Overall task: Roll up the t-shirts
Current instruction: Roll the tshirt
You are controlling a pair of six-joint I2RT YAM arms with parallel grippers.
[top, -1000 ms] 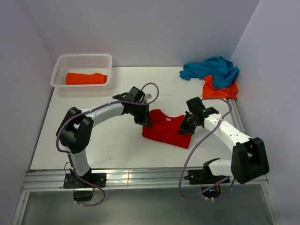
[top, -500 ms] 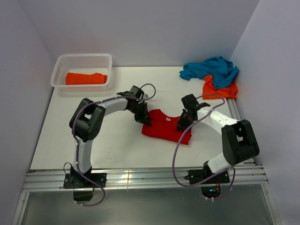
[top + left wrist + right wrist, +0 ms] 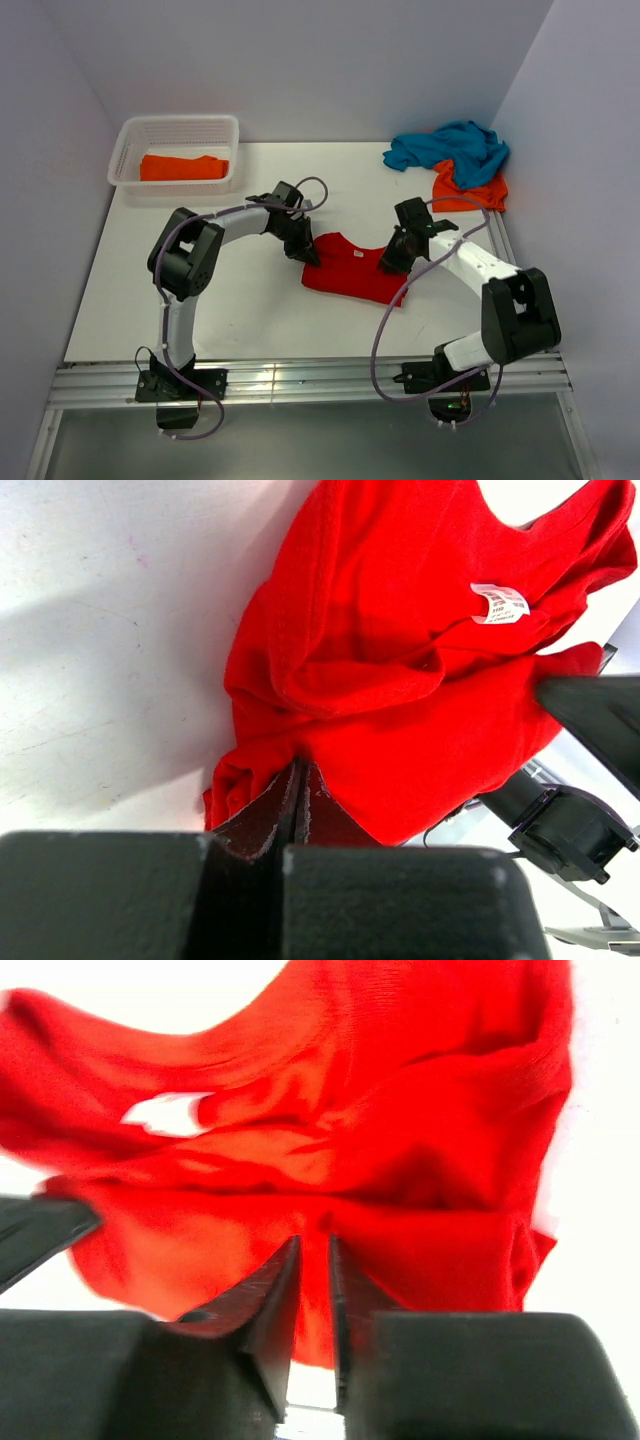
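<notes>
A bright red t-shirt [image 3: 350,272] lies bunched in the middle of the table, its white neck label [image 3: 498,602] facing up. My left gripper [image 3: 312,257] is shut on the shirt's left edge; in the left wrist view [image 3: 298,766] the jaws pinch a fold of red cloth [image 3: 400,690]. At the shirt's right edge my right gripper [image 3: 389,265] has its jaws a narrow gap apart [image 3: 313,1242], with red cloth [image 3: 350,1130] just past the tips. A folded orange t-shirt [image 3: 182,167] lies in the basket. A teal t-shirt [image 3: 450,145] and another orange t-shirt [image 3: 470,190] are heaped at the back right.
The white lattice basket [image 3: 125,140] stands at the back left corner. The heap of shirts reaches the table's right edge. White walls close in the left, back and right sides. The arm bases and a metal rail [image 3: 300,380] run along the near edge.
Both arms drew in and shifted the red shirt's edges slightly toward the far side. The right gripper's jaws, shut before, have parted a little. The left gripper stays shut on the cloth.
</notes>
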